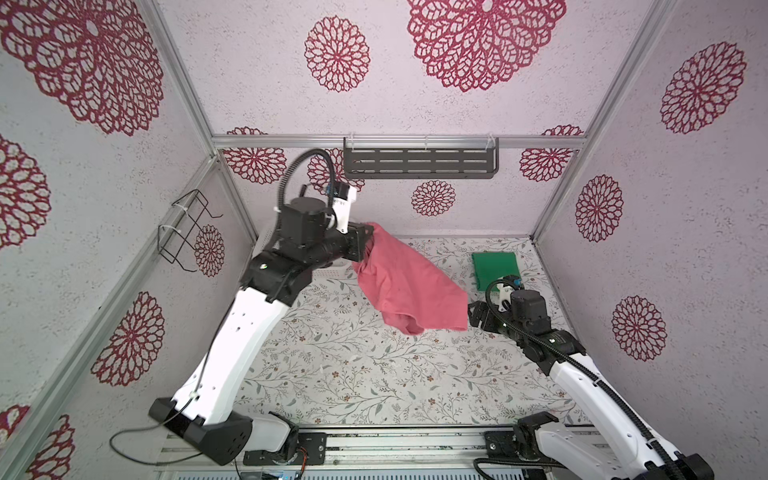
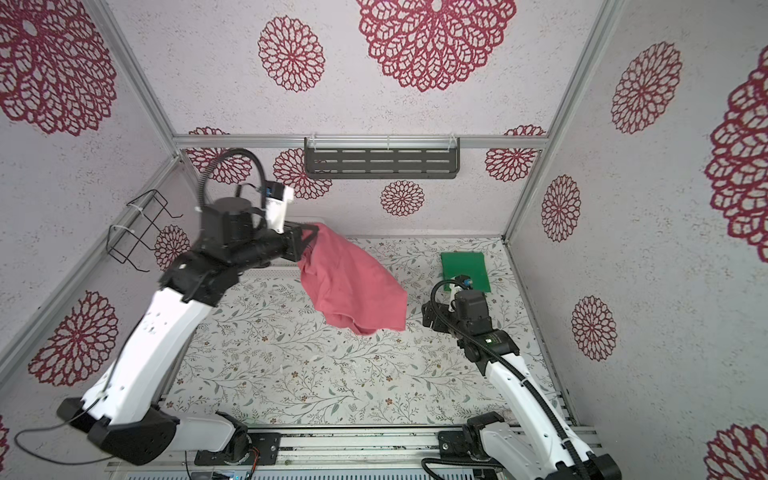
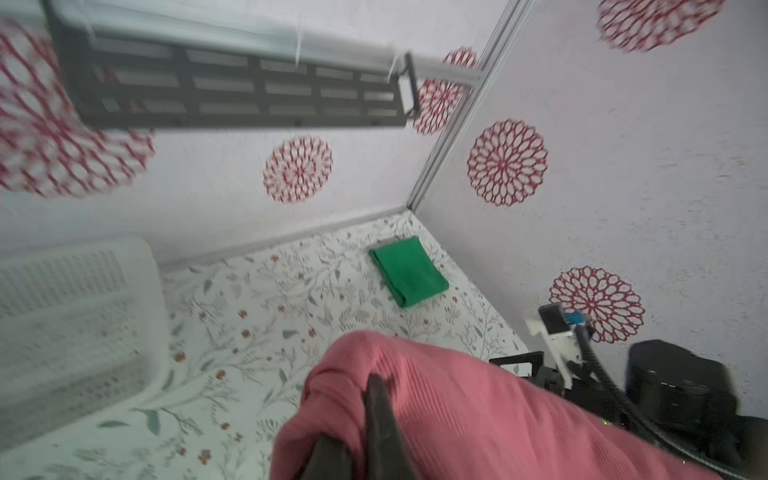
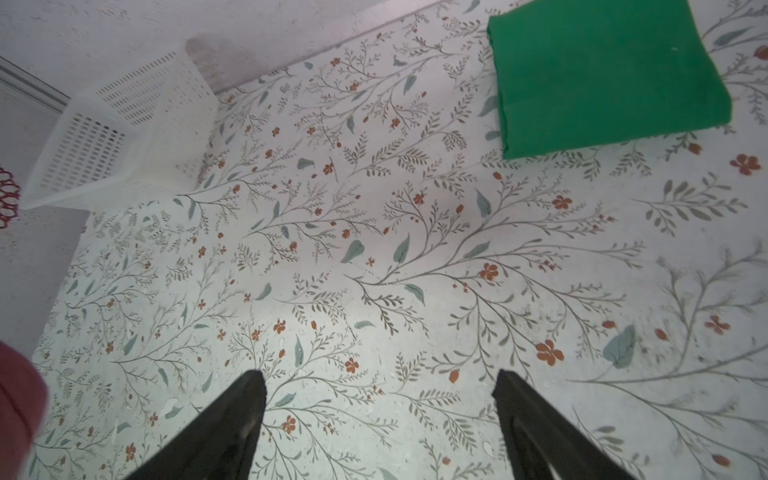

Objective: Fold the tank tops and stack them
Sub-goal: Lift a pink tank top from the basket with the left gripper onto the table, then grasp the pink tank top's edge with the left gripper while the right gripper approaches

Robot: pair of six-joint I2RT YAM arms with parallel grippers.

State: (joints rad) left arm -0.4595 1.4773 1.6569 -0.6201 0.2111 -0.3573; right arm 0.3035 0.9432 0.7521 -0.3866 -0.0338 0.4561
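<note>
Folding the second, I judge: left jaws clamp the rose-red tank top (image 1: 399, 282), dangling left of the folded green tank top (image 1: 495, 268) on the desk (image 1: 353, 374). Right jaws gape empty near the green one; next, catch the hanging corner.

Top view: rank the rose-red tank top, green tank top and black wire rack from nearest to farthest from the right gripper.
1. Rose-red tank top: hanging corner just left of the right gripper.
2. Green tank top: folded, just behind it.
3. Black wire rack: mounted far across on the left.
</note>
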